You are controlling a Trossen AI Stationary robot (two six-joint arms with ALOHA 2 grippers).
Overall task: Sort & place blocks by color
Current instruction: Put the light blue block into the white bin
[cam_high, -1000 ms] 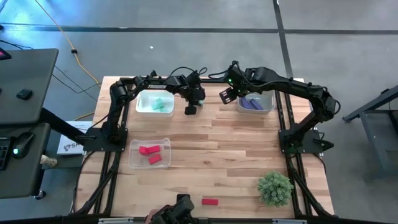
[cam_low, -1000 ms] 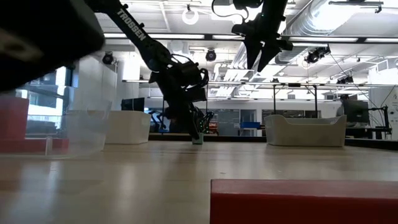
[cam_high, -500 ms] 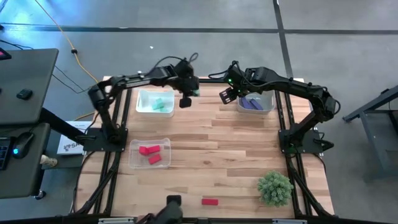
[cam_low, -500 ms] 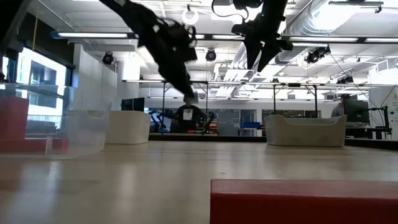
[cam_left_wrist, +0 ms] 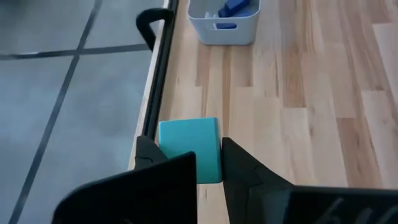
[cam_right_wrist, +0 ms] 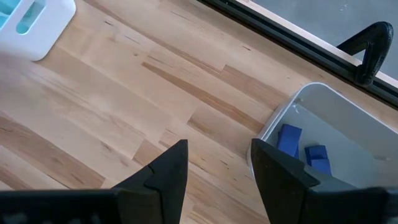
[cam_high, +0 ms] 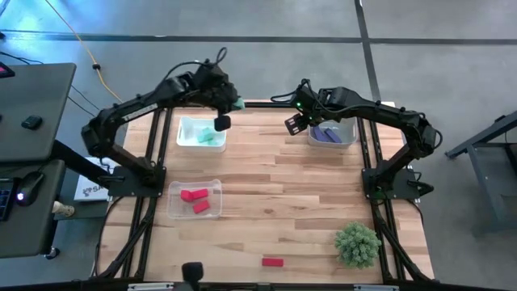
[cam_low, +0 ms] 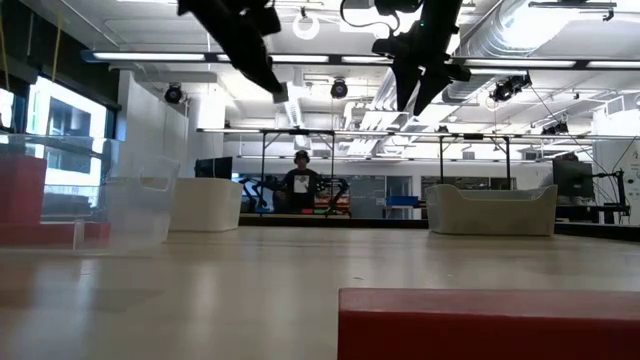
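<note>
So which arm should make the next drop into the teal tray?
Left. Its pincer is shut on a teal block, raised by the tray of teal blocks. The right pincer is open, by the purple tray.

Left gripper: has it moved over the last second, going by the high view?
Yes. The left gripper, shut on a teal block, has swung from right of the teal-block tray to over that tray's right edge.
</note>
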